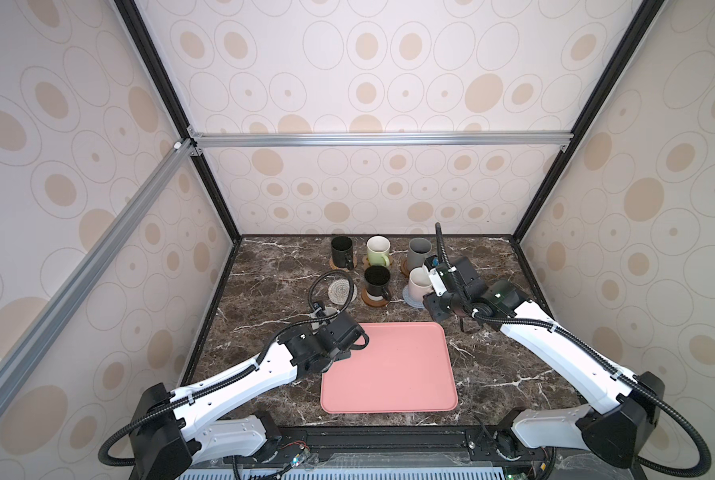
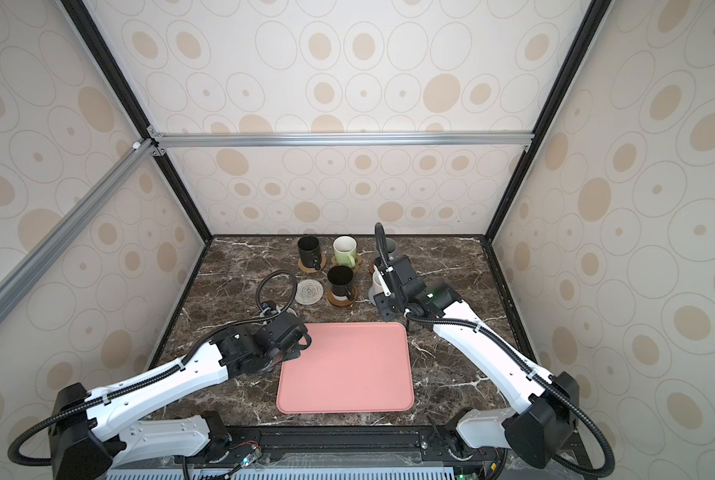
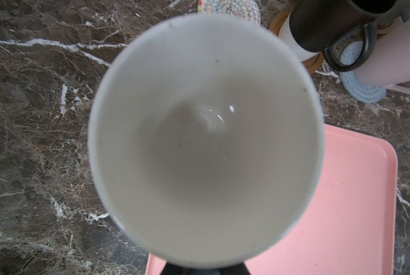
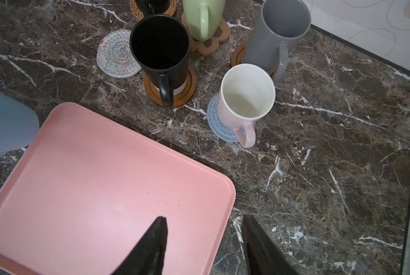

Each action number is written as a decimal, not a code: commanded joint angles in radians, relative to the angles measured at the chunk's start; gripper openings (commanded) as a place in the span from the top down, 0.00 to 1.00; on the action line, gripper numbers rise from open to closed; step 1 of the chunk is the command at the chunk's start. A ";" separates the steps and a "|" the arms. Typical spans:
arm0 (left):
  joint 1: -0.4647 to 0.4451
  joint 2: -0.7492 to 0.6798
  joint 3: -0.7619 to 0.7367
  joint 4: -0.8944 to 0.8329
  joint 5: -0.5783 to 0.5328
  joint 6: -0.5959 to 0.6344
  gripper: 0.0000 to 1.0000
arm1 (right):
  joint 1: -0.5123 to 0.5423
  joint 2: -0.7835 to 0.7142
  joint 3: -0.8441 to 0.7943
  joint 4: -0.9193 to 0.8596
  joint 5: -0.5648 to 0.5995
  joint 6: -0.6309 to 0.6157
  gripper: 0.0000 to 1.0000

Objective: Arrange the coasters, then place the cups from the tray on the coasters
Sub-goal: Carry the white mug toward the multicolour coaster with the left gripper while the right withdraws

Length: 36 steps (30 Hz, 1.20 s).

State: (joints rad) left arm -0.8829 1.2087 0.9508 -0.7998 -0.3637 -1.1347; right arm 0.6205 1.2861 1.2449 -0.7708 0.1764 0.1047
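My left gripper (image 1: 330, 328) is shut on the light blue cup (image 3: 206, 133), held above the table just off the far left corner of the pink tray (image 1: 389, 370); its fingers are hidden behind the cup. The beige woven coaster (image 1: 341, 289) lies bare beyond it. On coasters stand a black cup (image 1: 342, 251), the green cup (image 1: 378, 250), the grey cup (image 1: 419, 252), another black cup (image 1: 377, 282) and the pink cup (image 4: 244, 100). My right gripper (image 4: 204, 221) hangs open and empty over the tray's far right corner.
The tray holds nothing. Patterned walls with black frame posts (image 1: 218, 199) close the table on three sides. The dark marble top (image 1: 513, 374) shows bare to the right of the tray and at the left (image 1: 260, 282) of the coasters.
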 commanded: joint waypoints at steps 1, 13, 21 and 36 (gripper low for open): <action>0.046 0.058 0.098 0.082 -0.050 0.055 0.90 | -0.004 -0.055 -0.029 -0.011 -0.009 -0.044 0.46; 0.208 0.360 0.322 0.194 -0.031 0.133 0.90 | -0.004 -0.155 -0.134 -0.003 -0.084 -0.049 0.46; 0.277 0.498 0.416 0.238 0.000 0.166 0.90 | -0.004 -0.169 -0.119 -0.035 -0.115 -0.033 0.46; 0.330 0.706 0.615 0.208 0.019 0.203 0.89 | -0.004 -0.211 -0.110 -0.102 -0.080 -0.013 0.46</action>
State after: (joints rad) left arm -0.5610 1.9118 1.4956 -0.5941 -0.3107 -0.9512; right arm 0.6205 1.0901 1.1160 -0.8387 0.0830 0.0856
